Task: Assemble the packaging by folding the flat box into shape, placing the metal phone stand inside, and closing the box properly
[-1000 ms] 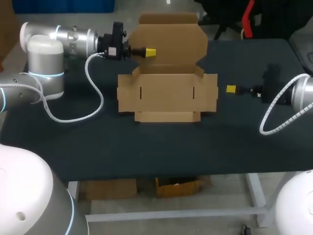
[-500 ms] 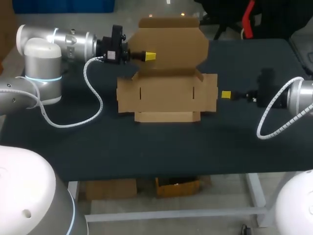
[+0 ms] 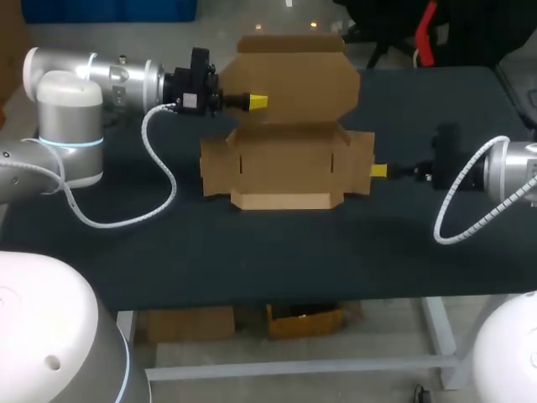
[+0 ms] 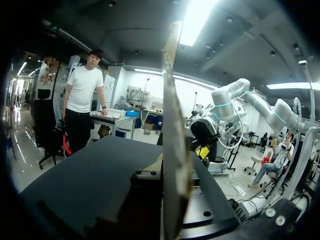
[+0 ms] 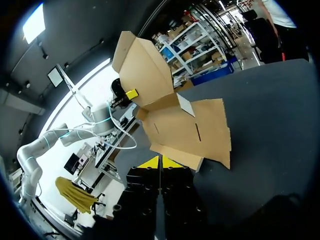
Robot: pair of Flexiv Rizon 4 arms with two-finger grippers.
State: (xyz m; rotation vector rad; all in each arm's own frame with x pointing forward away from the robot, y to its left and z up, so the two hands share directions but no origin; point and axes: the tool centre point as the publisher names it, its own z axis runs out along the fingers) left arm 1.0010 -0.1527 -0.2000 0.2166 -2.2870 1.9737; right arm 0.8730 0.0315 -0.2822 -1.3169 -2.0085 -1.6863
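Head view: the box (image 3: 285,164) is lying unfolded in the middle of the dark surface (image 3: 252,252), its lid (image 3: 294,80) standing up at the far side; the left pincer (image 3: 258,102) is pinching the lid's left edge; the right pincer (image 3: 379,170) is near the box's right flap. Left wrist view: the lid is showing edge-on, rising straight ahead of the pincer. Right wrist view: the right pincer is pressing its yellow tips (image 5: 150,163) together, holding nothing, just beside the box.

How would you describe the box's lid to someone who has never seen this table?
On the dark table lies a brown box, still unfolded. Its lid is the big far panel. Only it stands upright, held at its edge by the left gripper.
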